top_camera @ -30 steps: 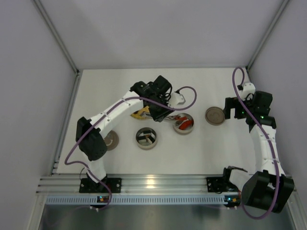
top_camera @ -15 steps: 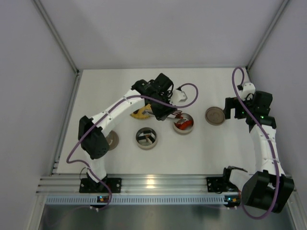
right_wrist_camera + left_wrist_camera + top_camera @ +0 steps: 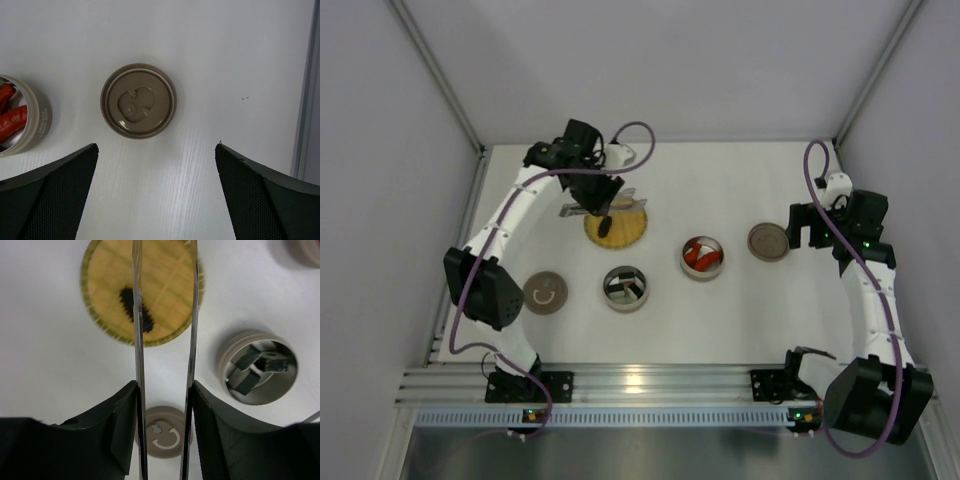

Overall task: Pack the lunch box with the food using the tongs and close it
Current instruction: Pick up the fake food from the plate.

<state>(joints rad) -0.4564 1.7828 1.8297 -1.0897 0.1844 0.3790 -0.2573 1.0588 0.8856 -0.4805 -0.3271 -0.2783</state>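
Note:
My left gripper (image 3: 597, 197) is shut on the tongs (image 3: 632, 202), pressing their two thin silver arms (image 3: 138, 340) from outside. The arms stand apart with nothing between them and reach over the yellow woven plate (image 3: 165, 285). A dark food piece (image 3: 133, 309) lies on that plate. The lunch box is two round open tins. One (image 3: 625, 288) holds dark-wrapped sushi pieces (image 3: 250, 365); the other (image 3: 703, 258) holds red-orange pieces (image 3: 11, 120). My right gripper (image 3: 160, 200) hangs open and empty just right of a tan lid (image 3: 138, 100).
A second tan lid (image 3: 546, 292) lies at the front left, also in the left wrist view (image 3: 165, 432). The right lid (image 3: 769, 241) sits beside the red-orange tin. White walls and a metal rail (image 3: 640, 385) bound the table.
My left arm has swung with the tongs from over the red-orange tin back and to the left, over the yellow plate. The right arm has not moved.

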